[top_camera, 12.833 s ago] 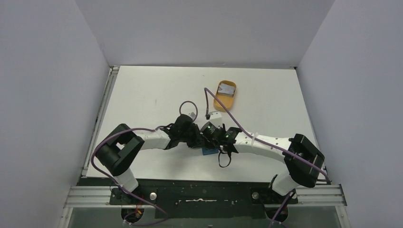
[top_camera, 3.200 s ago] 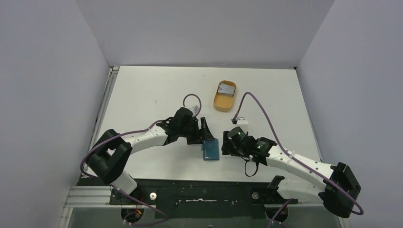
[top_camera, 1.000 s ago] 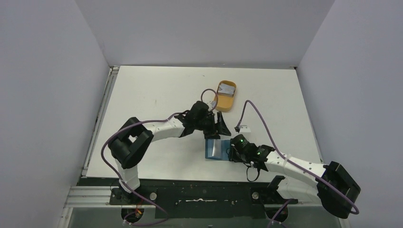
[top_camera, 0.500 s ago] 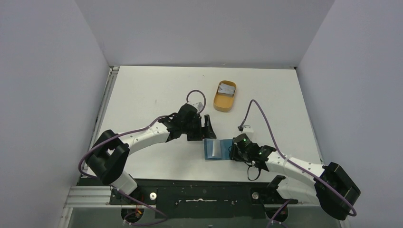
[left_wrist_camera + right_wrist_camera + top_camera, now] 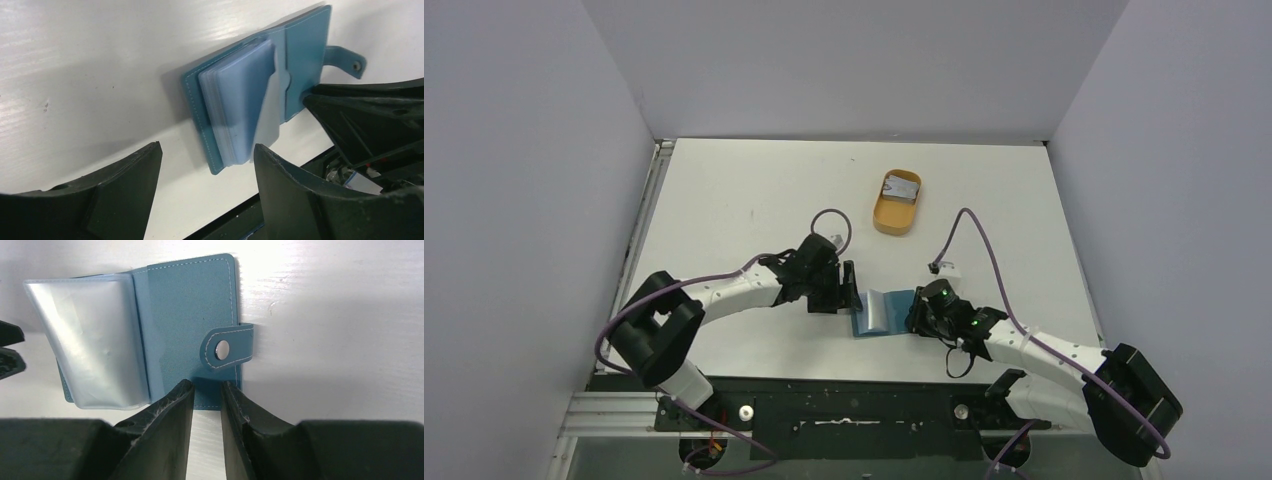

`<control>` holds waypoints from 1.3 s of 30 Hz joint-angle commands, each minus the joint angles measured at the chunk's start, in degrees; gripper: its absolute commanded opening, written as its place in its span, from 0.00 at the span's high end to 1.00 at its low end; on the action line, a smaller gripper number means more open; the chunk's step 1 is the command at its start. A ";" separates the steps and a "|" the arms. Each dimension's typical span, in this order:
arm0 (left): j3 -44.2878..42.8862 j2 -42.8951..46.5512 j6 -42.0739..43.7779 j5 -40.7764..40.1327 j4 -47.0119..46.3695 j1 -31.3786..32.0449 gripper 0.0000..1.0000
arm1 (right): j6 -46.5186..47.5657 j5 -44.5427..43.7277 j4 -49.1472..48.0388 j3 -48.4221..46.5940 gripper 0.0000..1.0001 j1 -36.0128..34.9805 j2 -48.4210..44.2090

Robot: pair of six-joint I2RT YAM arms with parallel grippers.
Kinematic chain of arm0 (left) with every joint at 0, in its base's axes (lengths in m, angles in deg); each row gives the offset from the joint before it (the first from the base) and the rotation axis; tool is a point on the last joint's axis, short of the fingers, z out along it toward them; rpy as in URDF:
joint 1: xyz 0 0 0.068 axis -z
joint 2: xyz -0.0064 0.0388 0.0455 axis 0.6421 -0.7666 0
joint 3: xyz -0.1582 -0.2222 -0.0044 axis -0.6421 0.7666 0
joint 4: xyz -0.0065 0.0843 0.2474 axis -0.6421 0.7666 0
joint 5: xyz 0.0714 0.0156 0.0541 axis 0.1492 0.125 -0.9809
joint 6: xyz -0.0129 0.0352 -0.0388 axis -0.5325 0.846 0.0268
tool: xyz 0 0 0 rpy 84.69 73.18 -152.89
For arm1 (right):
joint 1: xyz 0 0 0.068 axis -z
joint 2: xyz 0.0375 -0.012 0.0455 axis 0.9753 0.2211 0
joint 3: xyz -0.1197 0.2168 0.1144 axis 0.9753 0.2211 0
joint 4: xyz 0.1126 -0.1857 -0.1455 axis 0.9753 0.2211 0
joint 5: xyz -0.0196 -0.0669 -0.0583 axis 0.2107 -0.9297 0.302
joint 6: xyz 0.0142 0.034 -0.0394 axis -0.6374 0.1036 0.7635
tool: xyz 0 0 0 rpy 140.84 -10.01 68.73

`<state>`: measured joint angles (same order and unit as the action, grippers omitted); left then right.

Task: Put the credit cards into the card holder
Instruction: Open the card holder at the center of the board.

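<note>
- The right gripper (image 5: 914, 318), lowest in the top view and right of centre, had its fingers drawn nearly together at the card holder's (image 5: 879, 310) edge, by the snap tab (image 5: 227, 347). I could not tell whether they pinched it.
- The card holder lay open and flat on the table (image 5: 744, 200), its clear pockets (image 5: 90, 340) lifted.
- The left gripper (image 5: 852, 288) sat just left of it, fingers spread wide, holding nothing.
- Farther up, the credit cards (image 5: 902, 187) lay in the orange tray (image 5: 884, 222), well apart from the holder.
</note>
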<state>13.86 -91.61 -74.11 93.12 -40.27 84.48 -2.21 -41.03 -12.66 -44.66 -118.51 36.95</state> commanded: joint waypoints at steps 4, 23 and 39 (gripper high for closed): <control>2.07 -2.66 -1.22 3.28 -5.53 -0.03 0.42 | 0.20 0.90 -0.17 2.00 0.72 1.27 0.84; 0.01 -9.28 -1.80 8.79 -12.51 2.58 0.77 | 0.62 2.33 -0.69 2.27 0.73 1.69 0.65; 2.47 -7.53 -4.19 14.03 -24.81 2.42 1.00 | 0.63 0.67 5.27 -0.28 0.56 1.95 -4.70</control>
<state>18.07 -100.09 -78.24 102.91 -59.02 85.60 -1.56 -39.98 -12.46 -44.09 -116.25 35.23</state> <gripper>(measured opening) 0.009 0.384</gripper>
